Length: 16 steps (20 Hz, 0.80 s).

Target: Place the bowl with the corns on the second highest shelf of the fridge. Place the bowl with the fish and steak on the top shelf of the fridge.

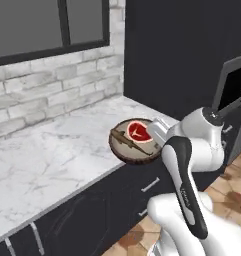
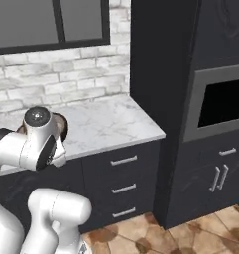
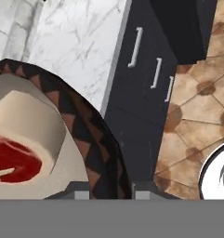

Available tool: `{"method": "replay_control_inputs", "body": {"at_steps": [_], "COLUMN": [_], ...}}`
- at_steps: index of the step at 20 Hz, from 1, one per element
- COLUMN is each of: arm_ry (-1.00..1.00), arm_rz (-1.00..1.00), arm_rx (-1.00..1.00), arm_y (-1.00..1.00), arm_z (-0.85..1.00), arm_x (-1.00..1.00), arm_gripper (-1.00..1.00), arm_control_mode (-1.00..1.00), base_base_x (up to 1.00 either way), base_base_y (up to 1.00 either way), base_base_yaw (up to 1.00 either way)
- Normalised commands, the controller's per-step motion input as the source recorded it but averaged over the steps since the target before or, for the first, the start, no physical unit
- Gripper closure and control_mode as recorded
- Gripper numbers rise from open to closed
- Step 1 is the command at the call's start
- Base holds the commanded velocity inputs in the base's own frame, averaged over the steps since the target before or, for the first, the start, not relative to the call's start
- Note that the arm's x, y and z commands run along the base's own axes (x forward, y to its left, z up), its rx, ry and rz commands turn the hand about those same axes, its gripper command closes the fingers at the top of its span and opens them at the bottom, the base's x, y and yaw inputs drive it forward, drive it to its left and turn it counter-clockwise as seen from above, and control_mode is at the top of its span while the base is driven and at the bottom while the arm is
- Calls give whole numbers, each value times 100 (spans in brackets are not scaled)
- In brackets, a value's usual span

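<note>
From the left base view I see the dark brown shallow bowl (image 1: pixel 136 141) near the front edge of the white marble counter (image 1: pixel 57 155), by the counter's right end. It holds the red steak (image 1: pixel 139 131), marbled white, and a slim brownish fish (image 1: pixel 127 141) lying across it. The gripper (image 1: pixel 158 131) reaches the bowl's right rim, though my arm's white wrist hides the fingertips here. Behind stand a pale brick wall (image 1: pixel 57 85) and a dark-framed window (image 1: pixel 47 25).

From the right base view my arm's wrist covers most of the bowl; only a brown sliver (image 2: pixel 63 126) shows past the joint. This side shows more fully what the other shows in part: 3 dark drawers (image 2: pixel 122 186) with silver bar handles under the counter, a tall dark cabinet column (image 2: pixel 160 99), and a built-in oven (image 2: pixel 225 101) with a black window above 2 handled doors.

In the hand view the bowl's rim (image 3: pixel 92 139) passes right between the fingers (image 3: pixel 81 193), which pinch it: 1 tip inside, 1 outside. The rim carries a brown-and-black triangle pattern; the inner wall is smooth beige. The steak (image 3: pixel 13 160) lies left of the fingers, inside the bowl. Right of them are the drawer fronts (image 3: pixel 141 69) and a brown tiled floor (image 3: pixel 197 102). The only writing I see is faint lettering on my arm's black band in the left base view.
</note>
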Motion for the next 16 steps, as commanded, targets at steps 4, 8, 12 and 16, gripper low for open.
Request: {"method": "replay_control_inputs", "body": {"at_steps": [4,8,12,16], "arm_ry": [0,0,0,0], "arm_rz": [0,0,0,0], "arm_rx": [0,0,0,0], "arm_y": [0,0,0,0], "arm_z": [0,0,0,0], "arm_x": [0,0,0,0], "arm_gripper": [100,100,100,100], "arm_control_mode": [100,100,100,100], "base_base_x": [0,39,65,74], "base_base_y": [-100,-100,-100,-100], "base_base_yaw": [-53,-42,-44,-41]}}
